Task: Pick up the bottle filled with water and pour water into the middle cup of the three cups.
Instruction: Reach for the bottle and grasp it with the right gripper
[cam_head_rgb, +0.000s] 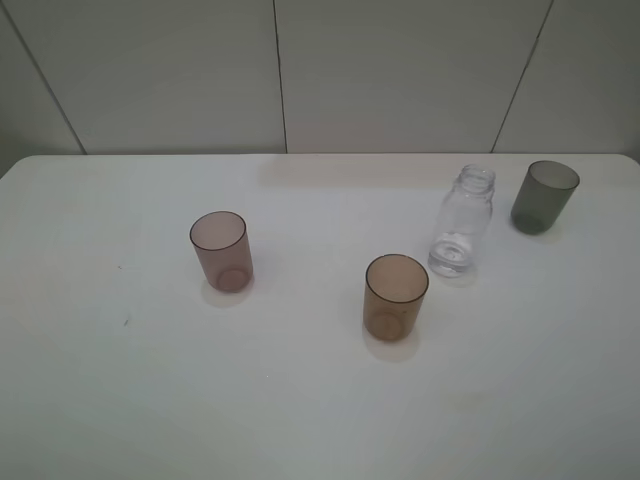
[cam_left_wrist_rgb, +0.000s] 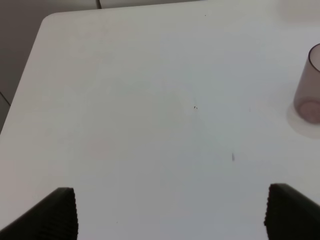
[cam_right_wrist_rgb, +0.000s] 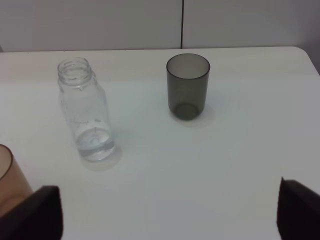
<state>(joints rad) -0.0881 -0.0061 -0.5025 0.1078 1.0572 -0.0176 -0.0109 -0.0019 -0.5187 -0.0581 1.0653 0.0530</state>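
The clear capless bottle (cam_head_rgb: 463, 222) stands upright on the white table (cam_head_rgb: 300, 400), right of centre, with a little water at its bottom; it also shows in the right wrist view (cam_right_wrist_rgb: 86, 110). The amber-brown middle cup (cam_head_rgb: 395, 297) stands in front of it to the left, and its edge shows in the right wrist view (cam_right_wrist_rgb: 10, 182). The pinkish-mauve cup (cam_head_rgb: 221, 250) stands left; the left wrist view shows its edge (cam_left_wrist_rgb: 309, 90). The dark grey cup (cam_head_rgb: 543, 196) stands far right, also in the right wrist view (cam_right_wrist_rgb: 187, 86). Both grippers are out of the exterior view. The left gripper (cam_left_wrist_rgb: 172, 212) and right gripper (cam_right_wrist_rgb: 170, 212) are open and empty.
A pale panelled wall (cam_head_rgb: 300, 70) runs behind the table's far edge. The table's rounded far left corner (cam_left_wrist_rgb: 47, 20) shows in the left wrist view. Small dark specks (cam_left_wrist_rgb: 233, 157) mark the tabletop.
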